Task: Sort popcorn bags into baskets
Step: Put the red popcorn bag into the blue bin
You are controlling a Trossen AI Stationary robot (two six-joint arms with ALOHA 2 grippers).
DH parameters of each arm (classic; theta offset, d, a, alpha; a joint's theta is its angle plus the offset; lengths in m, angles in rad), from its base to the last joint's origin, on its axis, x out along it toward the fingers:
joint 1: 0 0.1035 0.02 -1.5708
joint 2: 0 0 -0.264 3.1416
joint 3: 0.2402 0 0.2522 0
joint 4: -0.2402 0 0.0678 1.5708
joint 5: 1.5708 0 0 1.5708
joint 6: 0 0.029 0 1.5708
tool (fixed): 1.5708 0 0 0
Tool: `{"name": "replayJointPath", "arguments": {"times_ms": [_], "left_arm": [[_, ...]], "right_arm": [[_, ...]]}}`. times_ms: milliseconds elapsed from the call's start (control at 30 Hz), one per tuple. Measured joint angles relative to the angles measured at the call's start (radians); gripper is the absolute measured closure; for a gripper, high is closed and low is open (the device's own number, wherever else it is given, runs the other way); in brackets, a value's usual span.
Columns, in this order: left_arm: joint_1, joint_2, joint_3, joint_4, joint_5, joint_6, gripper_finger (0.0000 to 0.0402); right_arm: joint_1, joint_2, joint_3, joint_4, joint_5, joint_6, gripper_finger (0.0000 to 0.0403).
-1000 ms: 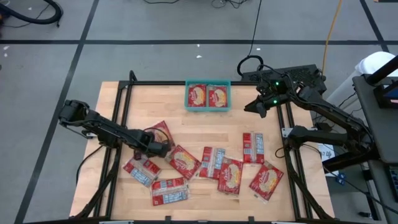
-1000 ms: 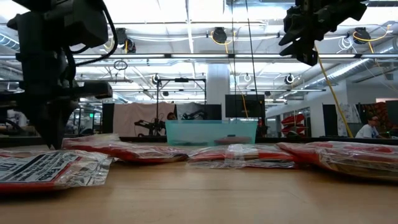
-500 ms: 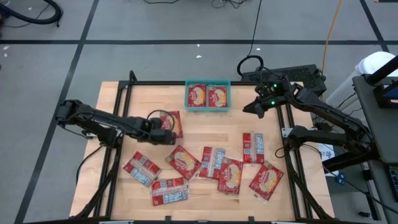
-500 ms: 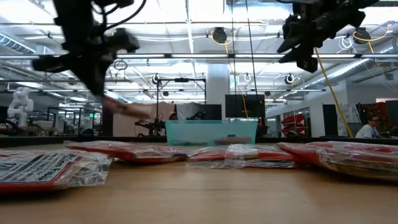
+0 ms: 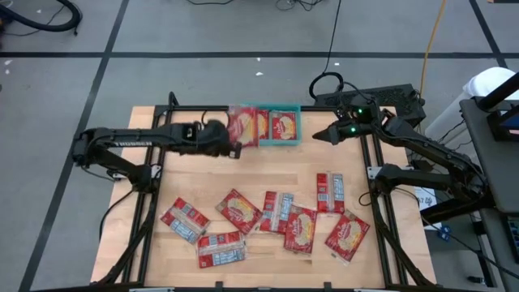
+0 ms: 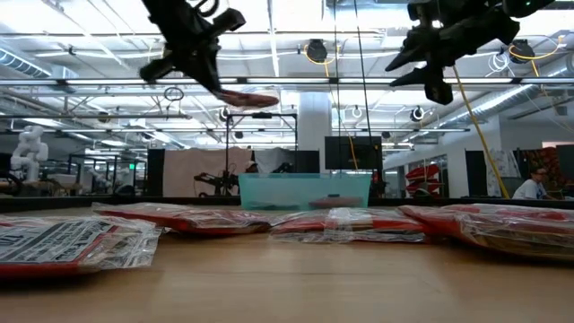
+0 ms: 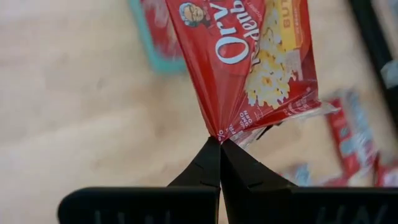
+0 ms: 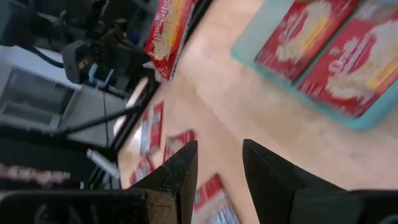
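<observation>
My left gripper is shut on a red popcorn bag, held in the air over the left end of the teal basket. The low view shows this bag high above the table. Two red bags lie flat inside the basket. Several more bags lie flat on the near half of the table. My right gripper hangs open and empty just right of the basket. My left gripper pinches the bag by a corner of one short end, between its two fingertips. The wrapper bunches into creases at that point. The fingers slant downward toward the basket. The bag sticks out beyond them, nearly level and clear of table and basket.
Black frame rails run along both sides of the wooden table. The strip of tabletop between the basket and the loose bags is bare. In the right wrist view the basket lies just ahead of the open fingers.
My left gripper has risen from among the loose bags and swung toward the table's far edge and the basket, rolling its wrist on the way. The bag it holds has come off the table and now hangs over the basket's left end.
</observation>
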Motion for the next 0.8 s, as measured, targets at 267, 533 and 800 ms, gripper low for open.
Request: {"name": "replayJointPath", "arguments": {"times_ms": [267, 533, 800], "left_arm": [[0.174, 0.033, 0.001, 0.232, 0.015, 0.211, 0.0401], [0.308, 0.148, 0.001, 0.337, 0.108, 0.35, 0.0401], [0.324, 0.272, 0.001, 0.364, 0.182, 0.354, 0.0401]], "right_arm": [[0.0, -0.001, 0.0, 0.061, 0.094, 0.083, 0.0282], [0.0, -0.055, 0.0, 0.062, 0.192, 0.112, 0.0282], [0.0, -0.098, 0.0, 0.05, 0.202, 0.108, 0.0282]]}}
